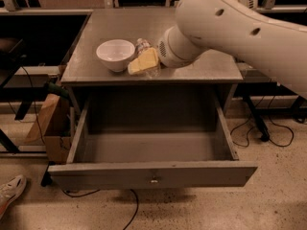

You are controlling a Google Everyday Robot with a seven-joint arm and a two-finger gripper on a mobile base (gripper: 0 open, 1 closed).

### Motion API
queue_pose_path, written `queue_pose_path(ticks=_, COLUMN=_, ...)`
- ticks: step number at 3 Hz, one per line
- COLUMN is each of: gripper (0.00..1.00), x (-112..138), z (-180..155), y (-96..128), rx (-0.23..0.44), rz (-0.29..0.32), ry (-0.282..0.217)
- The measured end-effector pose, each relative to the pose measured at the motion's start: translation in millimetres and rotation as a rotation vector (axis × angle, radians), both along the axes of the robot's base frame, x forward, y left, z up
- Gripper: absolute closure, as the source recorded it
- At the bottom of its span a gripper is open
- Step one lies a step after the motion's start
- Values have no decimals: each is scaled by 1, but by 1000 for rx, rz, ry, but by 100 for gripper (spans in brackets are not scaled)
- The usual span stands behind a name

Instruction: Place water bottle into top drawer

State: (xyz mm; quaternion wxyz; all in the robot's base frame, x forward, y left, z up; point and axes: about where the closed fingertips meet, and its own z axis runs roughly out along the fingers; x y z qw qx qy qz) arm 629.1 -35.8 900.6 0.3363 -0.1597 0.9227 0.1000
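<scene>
near the tip of the claw, on the worktop, lies the water bottle. one clear crinkled end shows just beyond a yellow block and a little clear plastic shows on its near side. so the block seems to sit across the bottle's middle, and the bottle's long axis seems to run from the far side of the block toward the worktop's front edge. i cannot tell whether the bottle lies flat or leans.

the yellow block covers part of the bottle, and the claw hangs above the worktop, but whether the claw is spread, pressed together or pinching the bottle i cannot tell.

a white bowl stands just beside the claw, on the side away from the arm, close to the bottle.

the top drawer is pulled open below the claw and nearer the camera. judging from this, the bottle must be lifted off the worktop, carried forward past the edge and lowered.
</scene>
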Motion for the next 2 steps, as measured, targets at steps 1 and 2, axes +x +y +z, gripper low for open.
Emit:
queue_pose_path(ticks=1, gripper=0, x=10, z=-16, y=26, rx=1, rz=-29, ry=45)
queue_pose_path(ticks=2, gripper=0, x=20, z=-24, y=47, rx=4, rz=-75, ry=76)
